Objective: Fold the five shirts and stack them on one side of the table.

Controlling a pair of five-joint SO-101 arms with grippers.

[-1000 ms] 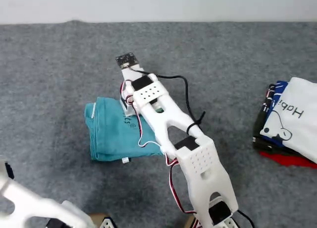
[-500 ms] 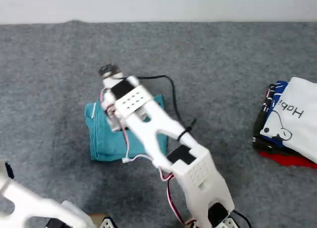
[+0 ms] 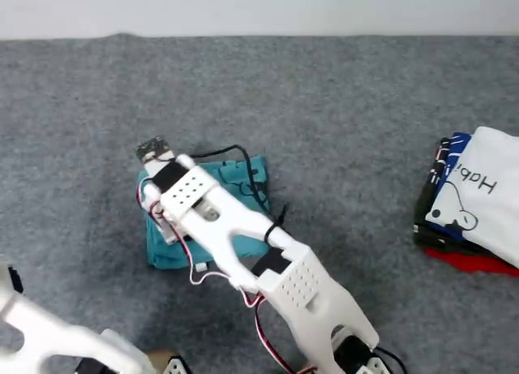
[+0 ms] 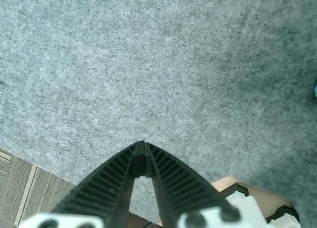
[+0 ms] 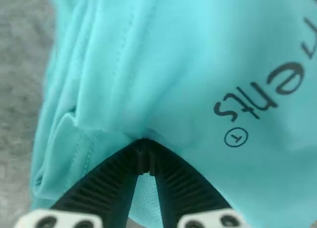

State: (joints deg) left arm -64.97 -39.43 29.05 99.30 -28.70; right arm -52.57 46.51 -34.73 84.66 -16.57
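A folded teal shirt [image 3: 243,175] lies left of the table's middle, mostly under my right arm. My right gripper [image 3: 152,169] sits over the shirt's left part. In the right wrist view it [image 5: 144,148] is shut, its tips resting against a fold of the teal shirt [image 5: 188,65], whose black print is visible. A stack of folded shirts [image 3: 478,195] lies at the right edge, a white one on top with blue, black and red beneath. My left gripper [image 4: 144,148] is shut with nothing in it, over bare grey carpet [image 4: 173,65].
Grey carpet [image 3: 340,98] covers the table, with a pale wall along its far edge. My left arm [image 3: 40,333] rests at the near left corner. In the left wrist view, the table's edge and wooden floor [image 4: 15,188] show close by.
My right arm has swung left across the teal shirt, from its right side to its left part, uncovering the shirt's right edge. The stack and the left arm have not moved.
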